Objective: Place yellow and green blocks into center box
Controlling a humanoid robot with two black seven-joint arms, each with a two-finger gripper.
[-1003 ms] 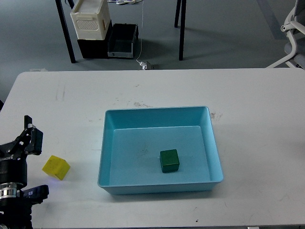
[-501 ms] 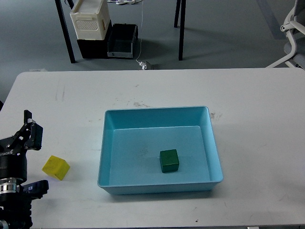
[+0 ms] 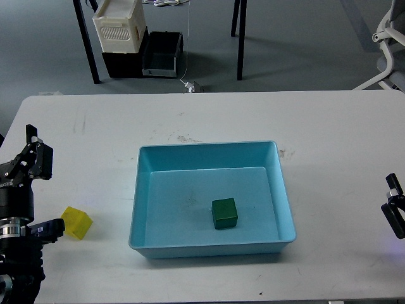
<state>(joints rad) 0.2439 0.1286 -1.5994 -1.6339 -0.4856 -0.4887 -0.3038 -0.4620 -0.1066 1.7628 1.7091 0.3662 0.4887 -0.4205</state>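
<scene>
A green block lies inside the light-blue box at the middle of the white table. A yellow block lies on the table left of the box, just right of my left arm. My left gripper is at the far left, above and behind the yellow block, apart from it; its fingers look open and empty. My right gripper shows only partly at the right edge, away from the box; its fingers cannot be told apart.
The white table ends at the far edge, with grey floor beyond. A white crate on black boxes, table legs and a chair stand on the floor.
My left gripper has moved up and to the left, away from the yellow block. My right gripper has come into view at the right edge. The blocks have not moved.
</scene>
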